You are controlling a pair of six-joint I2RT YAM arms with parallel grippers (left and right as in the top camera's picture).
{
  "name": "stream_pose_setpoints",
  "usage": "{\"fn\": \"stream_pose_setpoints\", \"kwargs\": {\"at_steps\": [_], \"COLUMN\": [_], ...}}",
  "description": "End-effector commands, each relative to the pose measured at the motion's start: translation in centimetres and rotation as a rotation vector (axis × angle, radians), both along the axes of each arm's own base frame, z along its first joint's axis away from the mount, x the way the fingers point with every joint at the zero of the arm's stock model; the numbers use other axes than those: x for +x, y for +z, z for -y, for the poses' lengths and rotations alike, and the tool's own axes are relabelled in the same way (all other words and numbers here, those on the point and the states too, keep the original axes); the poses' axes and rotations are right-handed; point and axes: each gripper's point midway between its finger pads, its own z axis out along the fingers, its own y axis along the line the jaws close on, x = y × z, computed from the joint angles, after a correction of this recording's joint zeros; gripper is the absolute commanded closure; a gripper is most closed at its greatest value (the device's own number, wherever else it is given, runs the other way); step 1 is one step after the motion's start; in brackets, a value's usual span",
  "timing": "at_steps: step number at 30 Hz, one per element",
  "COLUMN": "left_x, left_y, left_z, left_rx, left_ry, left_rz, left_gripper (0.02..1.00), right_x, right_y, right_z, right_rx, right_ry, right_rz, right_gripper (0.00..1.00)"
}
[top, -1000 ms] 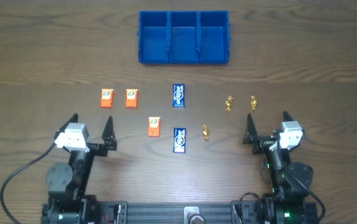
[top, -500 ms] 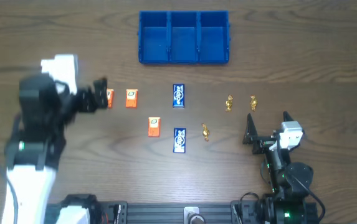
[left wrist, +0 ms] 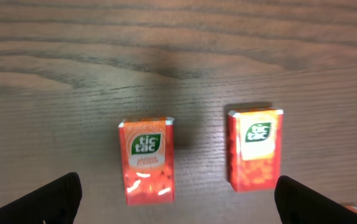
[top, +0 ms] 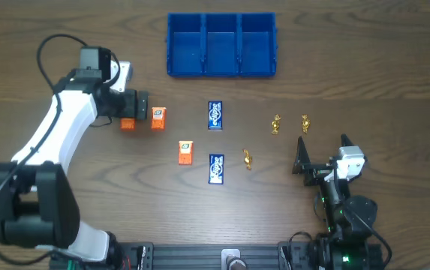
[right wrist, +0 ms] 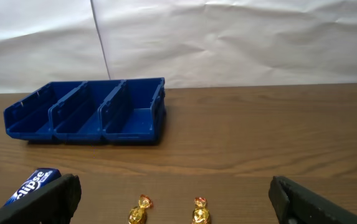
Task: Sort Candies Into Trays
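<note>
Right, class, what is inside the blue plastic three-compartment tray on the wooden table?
From above, every compartment of the blue plastic three-compartment tray shows a bare floor, nothing in it. From the right wrist view, its walls cover part of the floors.

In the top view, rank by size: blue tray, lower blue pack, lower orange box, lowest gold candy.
1. blue tray
2. blue pack, only slightly longer than the next
3. orange box
4. gold candy
</note>
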Motion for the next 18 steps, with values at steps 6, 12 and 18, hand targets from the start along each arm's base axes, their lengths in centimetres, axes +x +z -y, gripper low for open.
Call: {"fn": "stream_pose_setpoints", "kwargs": {"at_steps": [6, 12, 18], "left_x": [-0.3, -0.5, -0.5], "left_y": [-3.8, -4.3, -4.5], "left_z": [-1.0, -2.7, -2.8], "left_rx": [0.049, 0.07, 0.072], "left_ry": [-0.014, 0.031, 0.03], "left_rz": [-0.093, -0.111, -0.114], "left_gripper": [0.02, 0.02, 0.02], "right_x": [0.0, 0.0, 0.0], "right_y": [0.0, 0.0, 0.0], "right_z": [-0.1, -0.1, -0.1], "right_rx": [0.002, 0.002, 0.002], "right_ry": [0.006, 0.006, 0.006], "right_rz": [-0.001, -0.001, -0.001], "right_gripper": [0.003, 0.003, 0.003]}}
